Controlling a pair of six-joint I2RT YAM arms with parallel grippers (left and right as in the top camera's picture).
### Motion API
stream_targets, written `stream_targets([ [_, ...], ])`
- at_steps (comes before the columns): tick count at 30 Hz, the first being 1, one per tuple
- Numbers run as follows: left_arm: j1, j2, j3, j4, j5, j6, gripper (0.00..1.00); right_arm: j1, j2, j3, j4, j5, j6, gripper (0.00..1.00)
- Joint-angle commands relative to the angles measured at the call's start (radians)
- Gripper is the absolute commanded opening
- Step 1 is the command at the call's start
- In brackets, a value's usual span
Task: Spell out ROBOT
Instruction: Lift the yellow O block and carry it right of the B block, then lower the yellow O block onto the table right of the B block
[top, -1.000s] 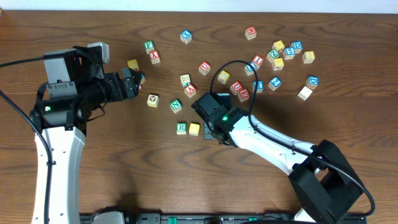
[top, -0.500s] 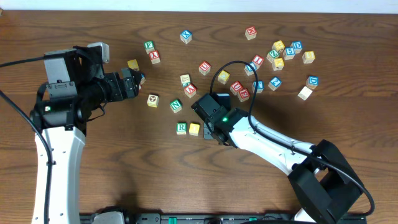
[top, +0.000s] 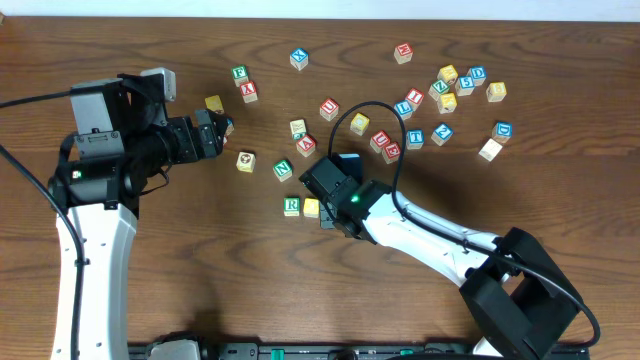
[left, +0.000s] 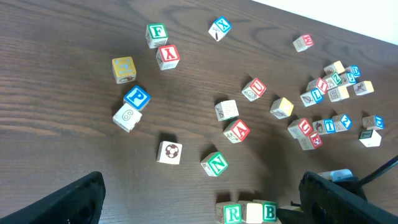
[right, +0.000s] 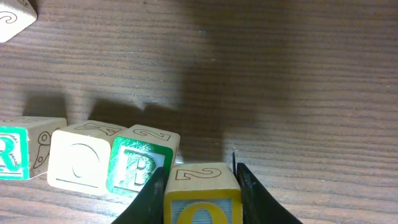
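Observation:
A row of blocks lies on the table: a green R block (right: 12, 149), a yellow O block (right: 78, 163) and a green B block (right: 142, 165). The row also shows in the left wrist view, with R (left: 232, 213), O (left: 254, 212) and B (left: 269, 211). My right gripper (right: 200, 186) is shut on a second yellow O block (right: 202, 193), which it holds just right of the B block. In the overhead view the right gripper (top: 330, 208) covers the B block, beside O (top: 312, 207) and R (top: 291, 206). My left gripper (top: 215, 130) is open and empty, well left of the row.
Several loose letter blocks lie scattered behind the row, among them a green N block (top: 283, 169), a red A block (top: 306, 145) and a blue P block (left: 136, 98). A denser cluster of blocks (top: 445, 90) sits at the back right. The right arm's black cable (top: 375, 105) loops over the blocks.
My right gripper has shifted left with the yellow O block, closer to the row. The left arm has not moved.

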Motion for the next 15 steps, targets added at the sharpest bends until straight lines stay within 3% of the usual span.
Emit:
stream_targets([
  [1,0.003,0.000,0.024,0.000,0.013,0.009,0.98,0.006,0.010,-0.007,0.006,0.013,0.013,0.08],
  [15,0.003,0.000,0.024,0.001,0.013,0.009,0.98,0.007,0.010,-0.007,0.032,0.013,0.005,0.10],
])
